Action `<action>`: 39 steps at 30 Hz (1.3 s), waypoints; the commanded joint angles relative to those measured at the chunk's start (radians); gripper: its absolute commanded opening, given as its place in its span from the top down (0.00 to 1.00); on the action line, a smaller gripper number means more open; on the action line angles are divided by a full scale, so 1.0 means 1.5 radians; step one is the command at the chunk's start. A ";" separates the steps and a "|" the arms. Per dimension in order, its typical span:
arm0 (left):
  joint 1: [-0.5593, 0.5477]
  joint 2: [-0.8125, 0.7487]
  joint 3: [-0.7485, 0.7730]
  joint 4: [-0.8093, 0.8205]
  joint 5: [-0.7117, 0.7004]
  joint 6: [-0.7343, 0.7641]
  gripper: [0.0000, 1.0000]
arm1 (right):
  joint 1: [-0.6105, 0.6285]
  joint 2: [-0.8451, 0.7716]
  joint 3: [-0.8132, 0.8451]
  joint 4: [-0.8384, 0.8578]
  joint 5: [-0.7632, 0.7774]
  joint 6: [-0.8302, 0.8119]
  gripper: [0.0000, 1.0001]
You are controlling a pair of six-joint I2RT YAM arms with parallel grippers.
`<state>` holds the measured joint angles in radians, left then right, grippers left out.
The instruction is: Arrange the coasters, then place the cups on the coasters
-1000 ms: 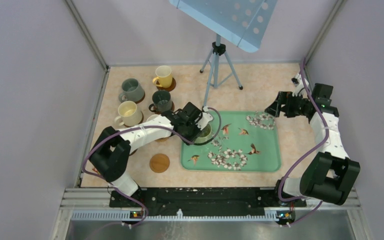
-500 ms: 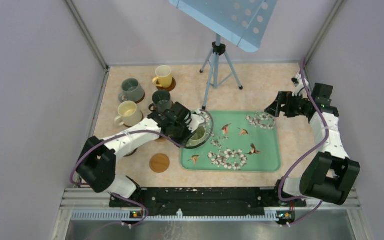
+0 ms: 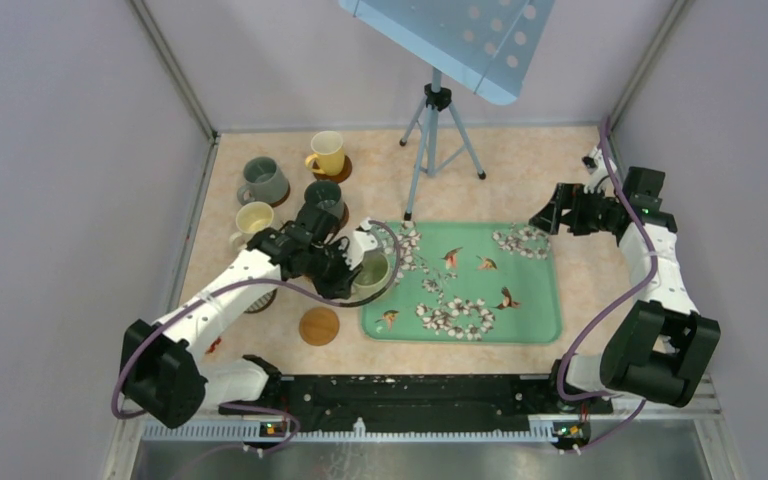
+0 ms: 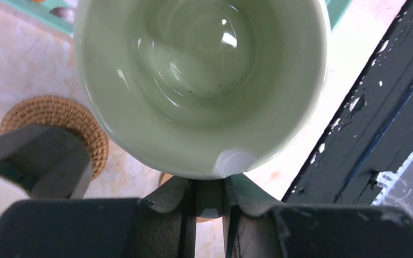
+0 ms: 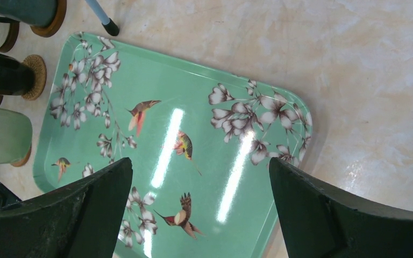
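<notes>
One mug [image 4: 199, 80] — pale green — pinched in left fingers [image 4: 175, 201]; right fingers [image 5: 75, 215] spread wide.

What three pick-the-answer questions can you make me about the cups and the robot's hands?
1. Where is the coaster with no cup on it?
A) on the green tray
B) on the table, by the tray's near left corner
C) stacked on another coaster

2. What colour is the cup in the left gripper?
A) yellow
B) pale green
C) black

3. How is the right gripper?
A) open, holding nothing
B) shut on a cup
C) shut on a coaster

Answers:
1 B: the top view shows the bare coaster lying on the table just left of the tray's near corner.
2 B: the left wrist view looks straight into a pale green cup.
3 A: its jaws stand wide apart above the tray with nothing between them.
</notes>
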<state>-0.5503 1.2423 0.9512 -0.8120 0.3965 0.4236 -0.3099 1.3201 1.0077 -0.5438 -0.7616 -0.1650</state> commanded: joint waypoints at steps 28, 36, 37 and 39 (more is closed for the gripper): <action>0.183 -0.215 -0.117 -0.206 -0.002 0.325 1.00 | 0.004 0.002 0.006 0.007 -0.005 -0.012 0.04; 0.220 -0.235 -0.146 -0.218 -0.025 0.353 1.00 | 0.004 0.005 0.007 0.007 -0.006 -0.012 0.04; 0.223 -0.234 -0.146 -0.217 -0.024 0.355 1.00 | 0.005 0.005 0.006 0.007 -0.005 -0.012 0.04; 0.226 -0.233 -0.152 -0.209 -0.036 0.356 1.00 | 0.004 0.005 0.007 0.007 -0.005 -0.012 0.04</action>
<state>-0.2264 0.9115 0.7238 -1.1484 0.3279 0.9222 -0.3096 1.3201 1.0077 -0.5438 -0.7616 -0.1650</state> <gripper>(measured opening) 0.237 0.961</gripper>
